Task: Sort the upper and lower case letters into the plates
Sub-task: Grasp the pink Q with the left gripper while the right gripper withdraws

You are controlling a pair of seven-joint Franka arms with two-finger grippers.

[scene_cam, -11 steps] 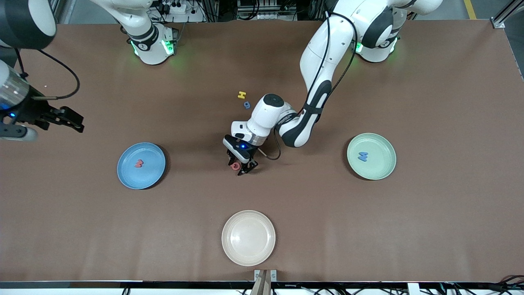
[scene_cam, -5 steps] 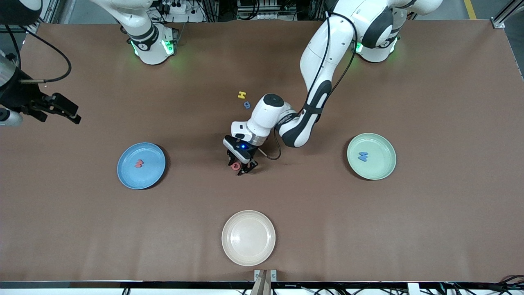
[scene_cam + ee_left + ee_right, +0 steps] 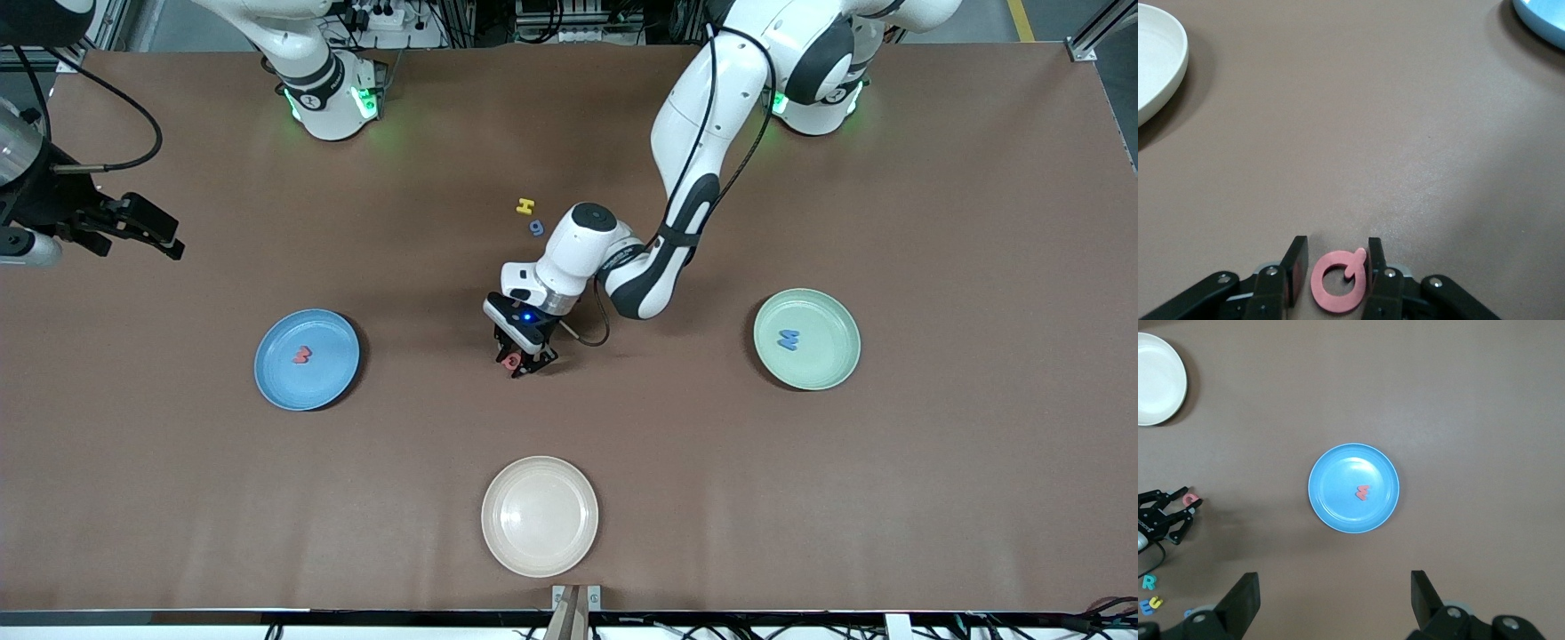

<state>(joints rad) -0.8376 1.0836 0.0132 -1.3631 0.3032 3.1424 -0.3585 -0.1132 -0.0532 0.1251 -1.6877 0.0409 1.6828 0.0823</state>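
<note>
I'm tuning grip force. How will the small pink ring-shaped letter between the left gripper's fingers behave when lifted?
The small pink ring-shaped toy letter looks chunky and matte, so probably stiff, light and not slippery. It lies flat on the brown table, so it is unlikely to roll. Gripped on its round edge, it may pivot.

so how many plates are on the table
3. The blue plate lies toward the right arm's end, the green plate toward the left arm's end, and the cream plate sits between them, nearest the front camera. None look hidden.
</note>
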